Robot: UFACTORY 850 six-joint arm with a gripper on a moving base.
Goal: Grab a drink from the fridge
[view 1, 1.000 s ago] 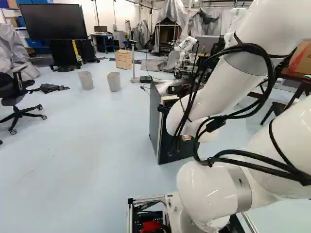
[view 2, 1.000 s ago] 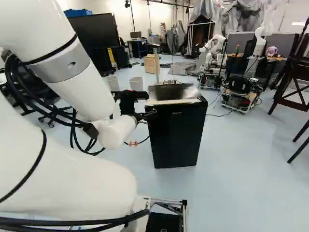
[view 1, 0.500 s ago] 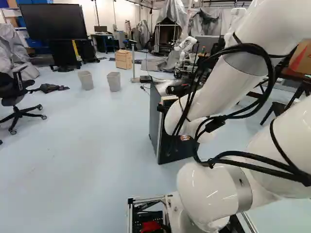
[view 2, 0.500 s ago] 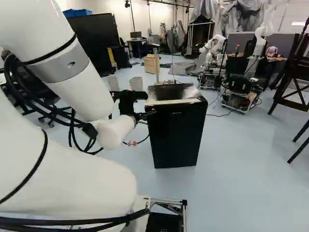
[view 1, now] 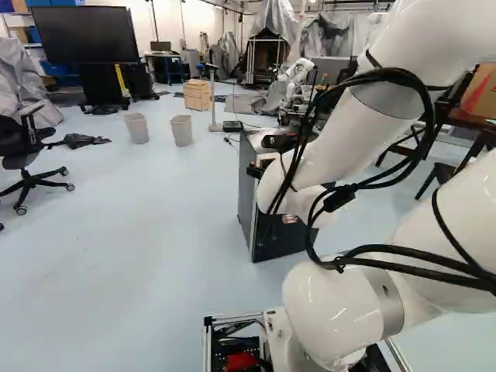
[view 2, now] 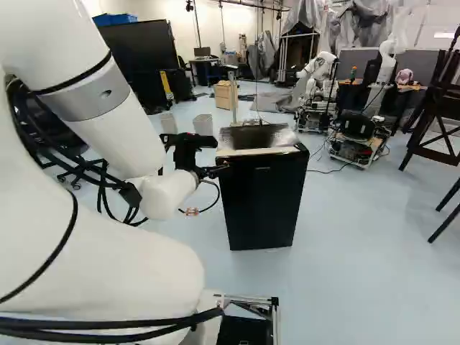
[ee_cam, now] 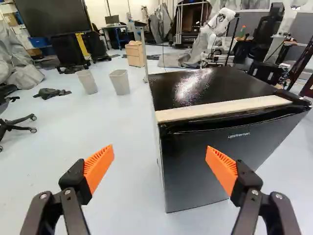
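Note:
My gripper (view 2: 215, 171) is at the upper left corner of the small black fridge (view 2: 262, 198) in the right base view. In the wrist view the gripper (ee_cam: 160, 157) is open, with nothing held between its orange-padded fingers. One finger stands in front of the fridge door (ee_cam: 195, 169), the other over the floor beside the fridge; whether it touches the door I cannot tell. The door appears shut and hides the inside. A pale strip (ee_cam: 220, 108) runs along the top's front edge. The arm covers much of the fridge (view 1: 246, 194) in the left base view.
Two grey bins (view 1: 181, 130) and a wooden crate (view 1: 197, 94) stand on the floor farther back. An office chair (view 1: 29, 155) is at the far left. Another robot (view 2: 316, 79) stands behind the fridge; dark wooden chairs (view 2: 435, 108) are to the right.
My arm has drawn slightly back and to the left, away from the fridge, with the gripper still open. The fridge and the base have stayed put.

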